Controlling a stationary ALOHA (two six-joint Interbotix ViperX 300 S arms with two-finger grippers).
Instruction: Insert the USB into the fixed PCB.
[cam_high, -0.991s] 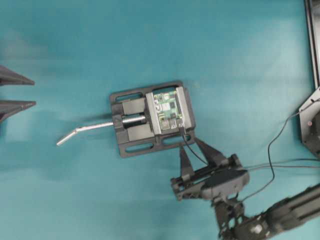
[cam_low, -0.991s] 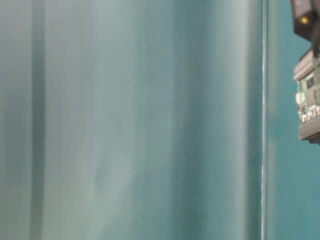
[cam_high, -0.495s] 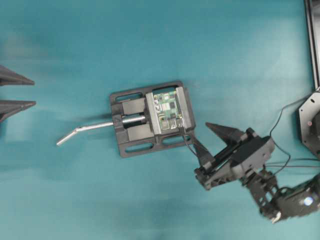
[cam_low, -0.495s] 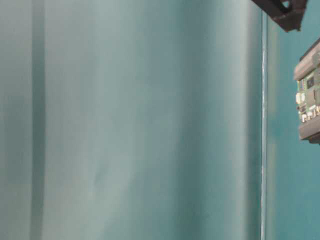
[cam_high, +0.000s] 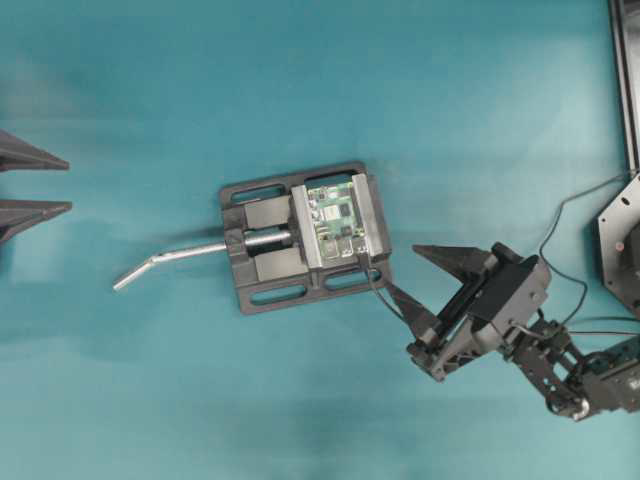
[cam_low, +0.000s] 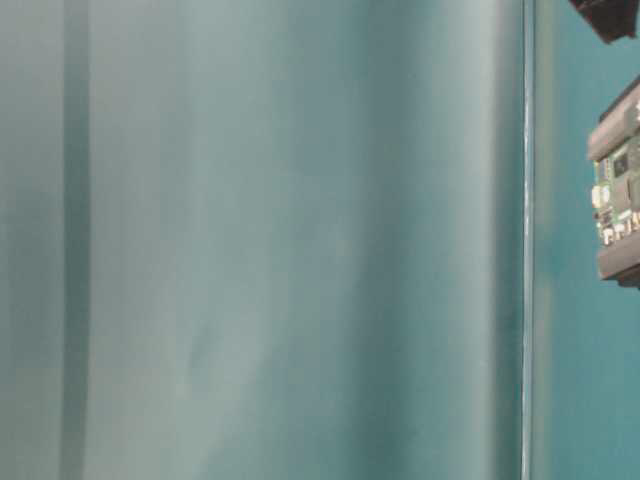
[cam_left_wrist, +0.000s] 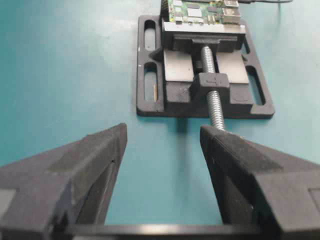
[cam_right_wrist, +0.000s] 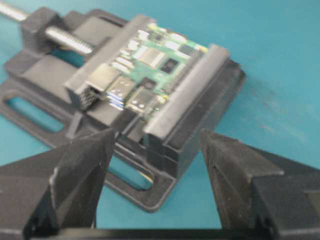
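Hovering wide open beside the fixed PCB, right end effector empty, left end effector spread too; plug seemingly seated, checking next.

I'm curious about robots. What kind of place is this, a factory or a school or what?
Probably a robot lab workbench. A bare teal table holds only a black vise clamping a green circuit board, with two robot grippers, left and right, either side.
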